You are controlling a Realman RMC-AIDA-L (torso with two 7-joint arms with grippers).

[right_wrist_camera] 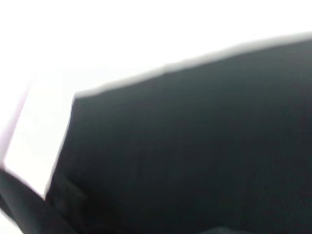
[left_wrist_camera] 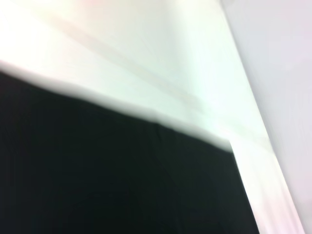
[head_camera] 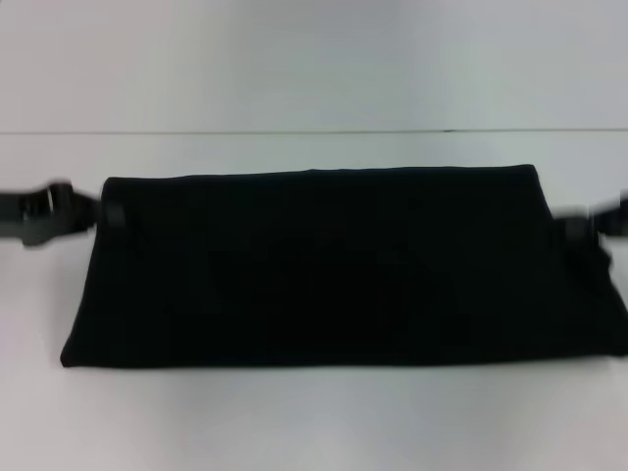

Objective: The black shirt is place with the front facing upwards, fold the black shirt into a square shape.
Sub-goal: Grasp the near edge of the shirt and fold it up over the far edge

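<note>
The black shirt point(head_camera: 324, 265) is held up over the white table point(head_camera: 314, 422) by both my grippers as a long, wide band, plain black side up, with no lettering showing. My left gripper point(head_camera: 110, 213) reaches in from the left and meets the shirt's far left corner. At the far right corner, my right gripper point(head_camera: 577, 231) meets the shirt's right edge. The left wrist view shows the black shirt point(left_wrist_camera: 97, 175) close up with white table beyond it. Most of the right wrist view is filled by the black shirt point(right_wrist_camera: 195, 146).
The table's far edge point(head_camera: 314, 130) runs across behind the shirt, with a pale wall beyond. White tabletop shows in front of the shirt and on both sides.
</note>
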